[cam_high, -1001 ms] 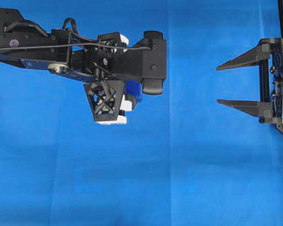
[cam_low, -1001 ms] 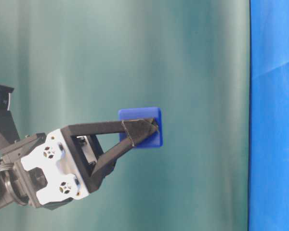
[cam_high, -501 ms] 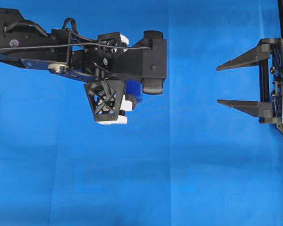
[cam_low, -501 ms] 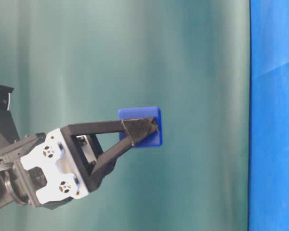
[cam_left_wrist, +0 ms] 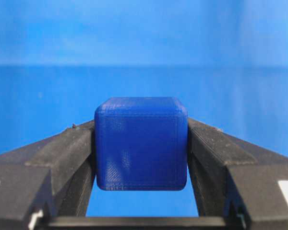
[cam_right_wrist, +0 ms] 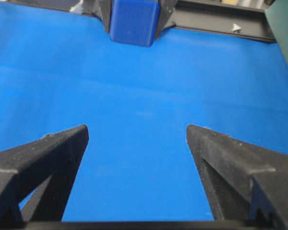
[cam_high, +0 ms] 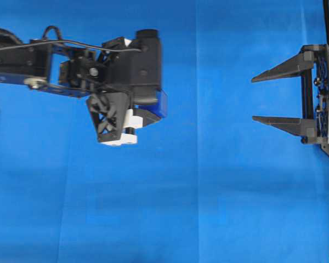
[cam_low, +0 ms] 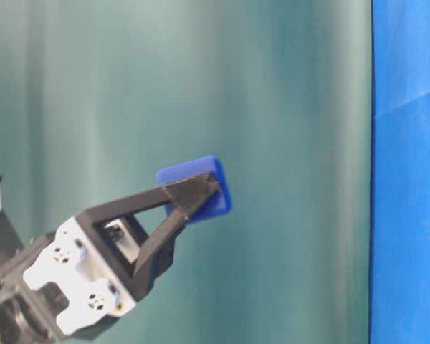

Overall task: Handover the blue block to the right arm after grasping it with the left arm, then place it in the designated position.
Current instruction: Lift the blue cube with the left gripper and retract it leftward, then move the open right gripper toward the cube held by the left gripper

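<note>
The left pincer (cam_left_wrist: 141, 143) is clamped on the blue block (cam_left_wrist: 141, 143), one black finger (cam_left_wrist: 69, 153) pressed flat to each side of the cube, which sits near the fingertips with its front and top faces bare; in the table-level view the block (cam_low: 198, 188) is held up in the air against the green backdrop (cam_low: 201, 86), tilted with the fingers slanting upward; from overhead only a sliver of the block (cam_high: 160, 104) shows past the left arm (cam_high: 93, 71), above the blue cloth (cam_high: 208, 208) on the tabletop; a broad strip of bare cloth lies between the block and the right pincer (cam_high: 263, 98), whose two pointed fingers stand wide apart and hold nothing, level and aimed at the left arm; the right wrist view shows the same gap, the block (cam_right_wrist: 134, 21) at the far top edge and open cloth before the spread fingers (cam_right_wrist: 48, 153); the right arm (cam_high: 323, 93) sits at the right edge of the overhead view; compared with a second ago the left arm has drawn back toward the left of that view and its wrist has tipped the block more steeply, while the right pincer has not moved.
</note>
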Robot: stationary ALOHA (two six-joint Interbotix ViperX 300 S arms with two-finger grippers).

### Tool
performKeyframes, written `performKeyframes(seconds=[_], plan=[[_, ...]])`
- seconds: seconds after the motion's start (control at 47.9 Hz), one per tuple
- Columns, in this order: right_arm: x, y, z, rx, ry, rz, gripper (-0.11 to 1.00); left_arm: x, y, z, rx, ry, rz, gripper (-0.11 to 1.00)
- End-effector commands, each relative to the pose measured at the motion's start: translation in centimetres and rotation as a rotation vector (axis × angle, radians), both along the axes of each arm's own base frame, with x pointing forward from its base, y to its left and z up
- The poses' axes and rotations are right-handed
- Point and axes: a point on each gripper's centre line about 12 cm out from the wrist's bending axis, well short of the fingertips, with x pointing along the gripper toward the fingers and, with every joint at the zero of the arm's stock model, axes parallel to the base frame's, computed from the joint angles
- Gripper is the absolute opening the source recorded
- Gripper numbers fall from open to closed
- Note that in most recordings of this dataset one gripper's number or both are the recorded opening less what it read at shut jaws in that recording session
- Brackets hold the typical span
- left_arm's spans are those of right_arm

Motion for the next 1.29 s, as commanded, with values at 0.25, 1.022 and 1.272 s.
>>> performKeyframes(seconds=[0.25,1.022,1.272], plan=[[0.3,0.0,1.3,0.002,-0.037,-0.002,0.97,-3.8,-0.5,2.8,-0.006,-0.426,-0.018,0.49],[0.3,0.0,1.5,-0.002,-0.058,-0.001,0.97,-6.1,-1.1,1.2,-0.027,-0.69,-0.036,0.49],[0.3,0.0,1.6,-0.002,-0.06,-0.001,0.97,-6.1,-1.1,1.3,-0.027,-0.693,-0.036,0.49]])
